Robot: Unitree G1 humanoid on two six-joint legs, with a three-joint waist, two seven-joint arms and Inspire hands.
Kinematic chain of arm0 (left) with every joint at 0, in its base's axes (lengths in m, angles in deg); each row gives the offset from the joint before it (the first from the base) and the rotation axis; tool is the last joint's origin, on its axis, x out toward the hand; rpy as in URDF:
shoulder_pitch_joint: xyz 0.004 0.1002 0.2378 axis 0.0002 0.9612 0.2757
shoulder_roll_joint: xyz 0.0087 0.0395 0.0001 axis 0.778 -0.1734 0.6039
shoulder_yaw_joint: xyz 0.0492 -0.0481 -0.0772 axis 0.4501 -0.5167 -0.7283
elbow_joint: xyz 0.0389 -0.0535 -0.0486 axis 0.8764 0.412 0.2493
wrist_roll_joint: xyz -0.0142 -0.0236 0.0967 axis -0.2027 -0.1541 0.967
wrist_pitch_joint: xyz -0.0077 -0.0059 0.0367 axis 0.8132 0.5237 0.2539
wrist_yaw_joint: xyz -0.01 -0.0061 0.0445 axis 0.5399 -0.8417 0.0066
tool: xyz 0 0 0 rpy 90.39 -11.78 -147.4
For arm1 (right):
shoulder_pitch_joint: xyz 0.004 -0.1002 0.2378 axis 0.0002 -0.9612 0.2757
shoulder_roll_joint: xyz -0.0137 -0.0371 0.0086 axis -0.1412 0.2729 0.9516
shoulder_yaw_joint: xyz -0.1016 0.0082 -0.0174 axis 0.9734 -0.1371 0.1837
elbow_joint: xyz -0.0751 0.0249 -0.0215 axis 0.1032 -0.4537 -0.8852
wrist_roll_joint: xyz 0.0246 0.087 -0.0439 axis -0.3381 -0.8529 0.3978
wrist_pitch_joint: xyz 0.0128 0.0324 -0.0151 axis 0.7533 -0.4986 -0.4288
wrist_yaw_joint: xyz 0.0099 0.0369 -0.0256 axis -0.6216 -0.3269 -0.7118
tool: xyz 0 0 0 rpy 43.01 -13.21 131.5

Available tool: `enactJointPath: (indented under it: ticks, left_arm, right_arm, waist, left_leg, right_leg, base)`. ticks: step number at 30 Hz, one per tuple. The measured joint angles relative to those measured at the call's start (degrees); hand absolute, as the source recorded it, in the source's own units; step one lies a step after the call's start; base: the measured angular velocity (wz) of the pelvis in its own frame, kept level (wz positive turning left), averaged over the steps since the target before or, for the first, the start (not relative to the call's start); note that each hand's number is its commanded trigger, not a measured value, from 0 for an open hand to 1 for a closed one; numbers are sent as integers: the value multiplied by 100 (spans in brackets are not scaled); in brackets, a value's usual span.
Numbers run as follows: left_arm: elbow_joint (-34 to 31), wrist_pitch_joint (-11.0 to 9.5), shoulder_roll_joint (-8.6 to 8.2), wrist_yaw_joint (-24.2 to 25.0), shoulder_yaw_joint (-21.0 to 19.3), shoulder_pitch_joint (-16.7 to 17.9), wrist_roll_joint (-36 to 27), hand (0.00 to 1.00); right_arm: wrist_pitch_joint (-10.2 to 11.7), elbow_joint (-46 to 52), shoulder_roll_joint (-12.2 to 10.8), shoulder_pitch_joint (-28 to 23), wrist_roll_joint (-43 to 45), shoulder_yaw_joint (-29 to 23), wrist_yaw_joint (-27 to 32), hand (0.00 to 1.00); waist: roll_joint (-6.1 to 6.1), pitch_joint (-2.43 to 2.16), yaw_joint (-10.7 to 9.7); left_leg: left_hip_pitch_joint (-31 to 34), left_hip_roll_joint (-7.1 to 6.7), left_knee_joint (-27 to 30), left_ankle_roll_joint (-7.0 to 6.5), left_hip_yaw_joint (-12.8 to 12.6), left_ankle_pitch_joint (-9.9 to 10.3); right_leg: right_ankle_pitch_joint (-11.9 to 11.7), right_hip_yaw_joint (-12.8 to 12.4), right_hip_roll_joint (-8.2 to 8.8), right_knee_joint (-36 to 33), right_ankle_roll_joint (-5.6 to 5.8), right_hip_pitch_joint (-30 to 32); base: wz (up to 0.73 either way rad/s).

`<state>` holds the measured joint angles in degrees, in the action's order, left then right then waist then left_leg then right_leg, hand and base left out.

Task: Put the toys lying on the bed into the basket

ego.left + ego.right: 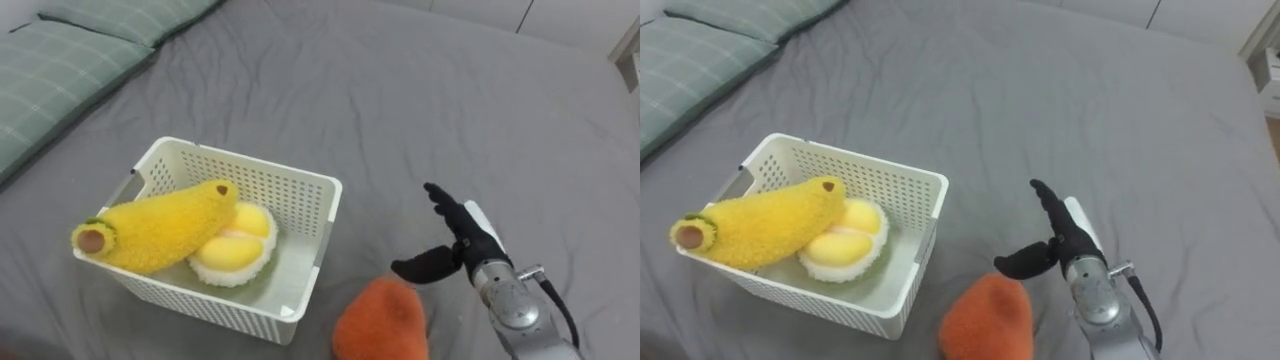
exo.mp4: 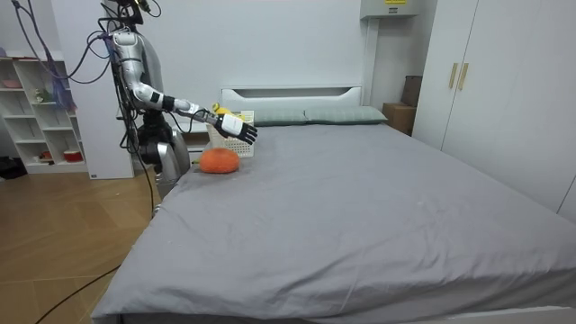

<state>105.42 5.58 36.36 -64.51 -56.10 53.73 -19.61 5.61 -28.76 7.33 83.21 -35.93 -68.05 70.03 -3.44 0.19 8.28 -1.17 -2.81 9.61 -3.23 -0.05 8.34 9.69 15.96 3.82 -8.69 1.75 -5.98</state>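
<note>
Bed sheet (image 1: 400,100): plain grey. Pillows (image 1: 60,70): grey-green w/ thin pale check. Basket (image 1: 250,180): white, grid-hole walls. Long toy (image 1: 160,230): yellow, green-brown tip. Round toy (image 1: 235,250): yellow centre, white rim. Third toy (image 1: 382,320): orange. Right hand (image 1: 455,245): black fingers, white back, silver wrist.

The basket (image 1: 280,185) holds a plush banana (image 1: 155,232) and yellow fruit toy (image 1: 238,250); an orange plush (image 1: 382,322) lies beside it.

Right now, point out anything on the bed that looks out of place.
The orange toy lies on the bed outside the basket, near the open right hand. The banana toy overhangs the basket's left rim instead of sitting fully inside.
</note>
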Motion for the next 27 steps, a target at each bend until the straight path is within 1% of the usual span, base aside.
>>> enactJointPath:
  ticks: [3, 5, 7, 12, 14, 18, 19, 23, 25, 26, 27]
  left_arm:
    - [-1, -4, 3, -61, 26, 6, -76, 0]
    - [-5, -2, 5, -75, 60, 7, -104, 0]
    - [-33, 4, 4, -65, 61, 14, -102, 0]
    - [-69, 65, 4, -35, 64, 22, -58, 0]
    - [-69, 70, 0, -37, 73, 44, -54, 0]
    - [-69, 139, -1, -52, 91, 115, -18, 0]
    - [-69, 182, -1, -54, 93, 112, 67, 0]
    - [-85, 202, 0, -53, 94, 105, 139, 0]
    - [-84, 202, 5, -55, 97, 97, 202, 0]
    - [-84, 207, 12, -61, 102, 97, 243, 0]
    - [-84, 212, 17, -63, 102, 96, 271, 0]
  right_arm:
    - [3, -294, 0, 2, -6, 221, -127, 0]
    - [-84, -378, 0, -12, 74, 410, -319, 0]
    - [-94, -381, -6, -15, 199, 467, -515, 0]
    - [-130, -561, -12, -9, 768, 603, -866, 0]
    - [-140, -862, -69, -11, 896, 636, -1073, 0]
    - [-139, -992, -95, -10, 1004, 618, -1190, 0]
    - [-140, -1004, -94, -10, 1031, 607, -1202, 0]
    - [-139, -1130, -95, 11, 1162, 607, -1252, 0]
    - [-139, -1292, -120, 101, 1179, 608, -1258, 0]
    - [-137, -1370, -146, 153, 1174, 618, -1259, 8]
    - [-136, -1445, -171, 201, 1171, 623, -1259, 49]
  waist:
    - [-16, 6, 37]
    - [-18, 18, 42]
    - [-18, 21, 65]
    - [-13, 25, 295]
    - [-20, 25, 346]
    - [-13, 25, 359]
    - [-13, 25, 362]
    - [-31, 20, 464]
    - [-43, 24, 473]
    - [-59, 26, 476]
    - [-69, 31, 476]
  left_leg:
    - [1, -1, 2, 1, 18, 7]
    - [27, -6, 1, 0, 23, 8]
    - [51, -5, 3, 0, 27, 12]
    - [54, -5, 31, 0, 44, 21]
    - [79, -17, 50, 0, 92, 23]
    - [144, -35, 86, -4, 179, 33]
    - [159, -39, 103, -4, 200, 34]
    - [163, -53, 112, -5, 223, 33]
    - [164, -63, 115, -7, 238, 33]
    - [164, -69, 116, -8, 251, 32]
    - [162, -70, 118, -8, 254, 33]
  right_leg:
    - [1, 0, -2, 8, 1, -18]
    - [1, 4, -1, 8, 1, -10]
    - [1, 10, -2, 9, 2, 3]
    - [5, 11, -2, 18, 7, 10]
    - [7, 92, 8, 18, 10, 7]
    - [19, 154, 19, 18, 24, 6]
    - [22, 168, 18, 18, 25, 6]
    - [27, 185, 26, 17, 27, -9]
    - [27, 188, 31, 14, 27, -13]
    - [27, 188, 31, 15, 27, -19]
    - [27, 189, 31, 15, 28, -23]
  base:
    - [1]
    - [5]
    - [2]
    - [0]
    - [9]
    - [12]
    - [11]
    - [3]
    - [2]
    - [0]
    - [0]
